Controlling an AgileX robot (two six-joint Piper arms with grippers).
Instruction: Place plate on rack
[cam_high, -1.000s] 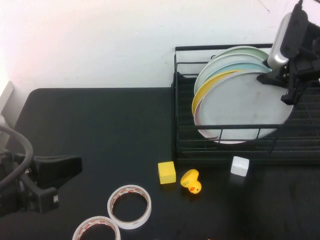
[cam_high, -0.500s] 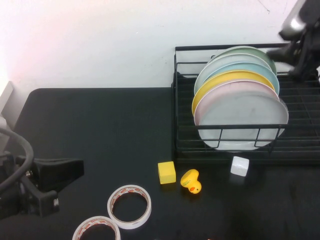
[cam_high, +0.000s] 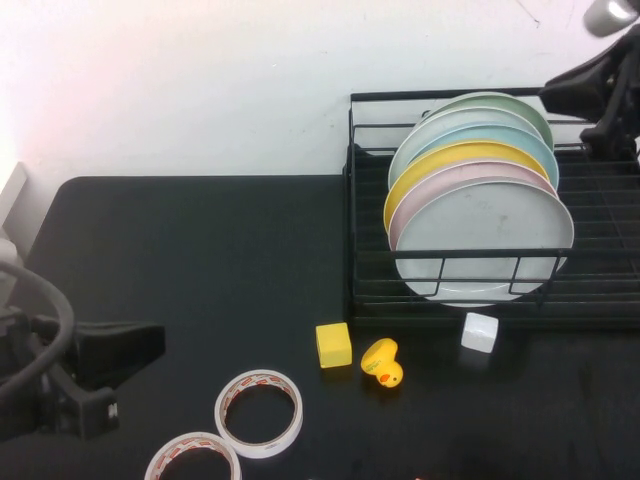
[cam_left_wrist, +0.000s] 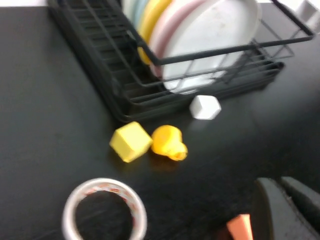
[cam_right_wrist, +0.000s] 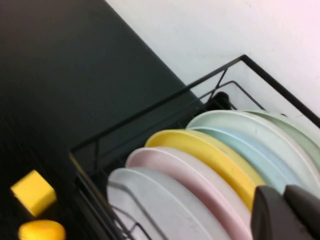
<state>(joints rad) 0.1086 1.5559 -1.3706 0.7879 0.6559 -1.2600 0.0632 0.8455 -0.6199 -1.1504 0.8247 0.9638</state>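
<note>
- One rack (cam_high: 455, 290), black wire, on the counter (cam_high: 200, 260).
- Six plates standing in it: one grey plate (cam_high: 490, 235) at the front, then one pink plate (cam_high: 405, 215), one yellow plate (cam_high: 440, 163), one pale blue plate (cam_high: 520, 135), one pale plate (cam_high: 440, 125) and one green plate (cam_high: 510, 100) at the back.
- Two tape rolls: one tape roll (cam_high: 259, 413) whole in the high view, a second tape roll (cam_high: 190, 457) cut by the frame's lower edge.
- One yellow cube (cam_high: 334, 345).
- One rubber duck (cam_high: 382, 362).
- One white block (cam_high: 480, 332).
- One orange piece (cam_left_wrist: 240, 227), seen only partly in the left wrist view.
- Two pincers: the left pincer (cam_high: 110, 350) raised at the counter's near left, the right pincer (cam_high: 600, 95) raised above the rack's back right corner.
</note>
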